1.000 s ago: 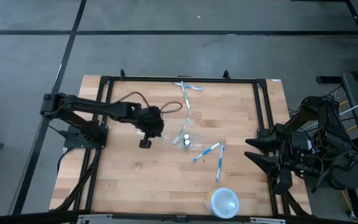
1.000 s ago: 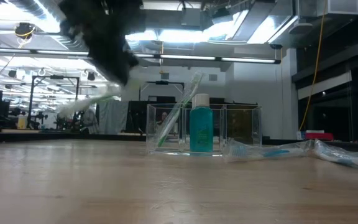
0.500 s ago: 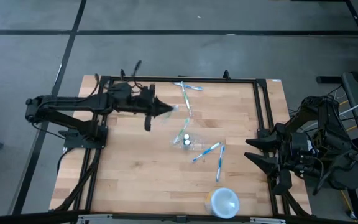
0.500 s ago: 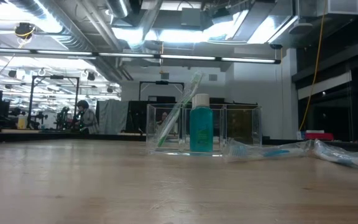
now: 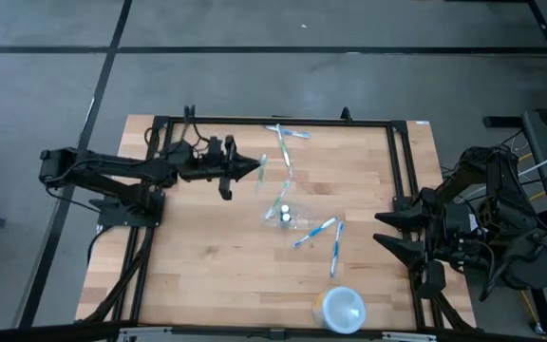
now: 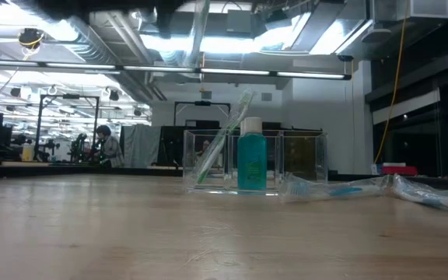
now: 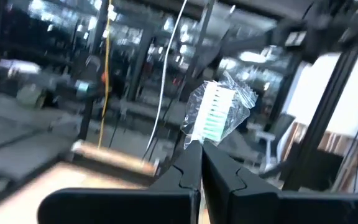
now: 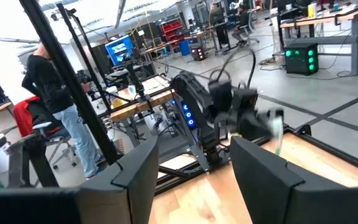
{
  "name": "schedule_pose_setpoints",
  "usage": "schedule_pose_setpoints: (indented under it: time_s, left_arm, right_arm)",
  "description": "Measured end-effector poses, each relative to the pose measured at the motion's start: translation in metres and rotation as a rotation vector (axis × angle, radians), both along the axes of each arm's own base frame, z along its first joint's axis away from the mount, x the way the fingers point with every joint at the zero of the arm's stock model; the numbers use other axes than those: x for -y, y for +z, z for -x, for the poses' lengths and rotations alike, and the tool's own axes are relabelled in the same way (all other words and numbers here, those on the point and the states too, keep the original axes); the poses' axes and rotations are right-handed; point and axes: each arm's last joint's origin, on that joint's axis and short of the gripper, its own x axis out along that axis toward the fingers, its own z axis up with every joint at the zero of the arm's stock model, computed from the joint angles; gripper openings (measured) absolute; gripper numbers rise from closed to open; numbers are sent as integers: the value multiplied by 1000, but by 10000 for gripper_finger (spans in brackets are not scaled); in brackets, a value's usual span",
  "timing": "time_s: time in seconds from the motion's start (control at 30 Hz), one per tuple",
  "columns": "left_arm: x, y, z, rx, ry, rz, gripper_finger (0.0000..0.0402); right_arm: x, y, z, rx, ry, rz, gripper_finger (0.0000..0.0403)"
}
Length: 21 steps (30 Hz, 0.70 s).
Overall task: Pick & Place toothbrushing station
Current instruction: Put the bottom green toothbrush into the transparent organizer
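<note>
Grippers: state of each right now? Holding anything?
Left gripper: shut on a wrapped toothbrush, lifted above the table's left half.
Right gripper: open, empty, parked above the table's right side.

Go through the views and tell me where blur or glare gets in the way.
Left wrist view: the background is smeared, but the wrapped green-bristled toothbrush in the shut left pincer reads. Right wrist view: the far arm is streaked. Low view: ceiling lights glare behind the clear plastic holder. High view: sharp.
</note>
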Motion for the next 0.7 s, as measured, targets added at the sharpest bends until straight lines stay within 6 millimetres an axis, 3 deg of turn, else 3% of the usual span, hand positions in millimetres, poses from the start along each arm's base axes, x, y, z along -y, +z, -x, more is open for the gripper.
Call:
schedule_pose_setpoints:
  time_s: [0.1,0.37,0.7]
  left_arm:
    - [5,-21,5,-14,0,6,1]
    - [11,-47,17,83,55,52,1]
    - [10,-75,-6,120,36,102,1]
  right_arm:
    - [0,0,0,0,-4,2,201]
    - [2,1,1,8,-26,-8,201]
    - [3,4,1,31,-64,-41,201]
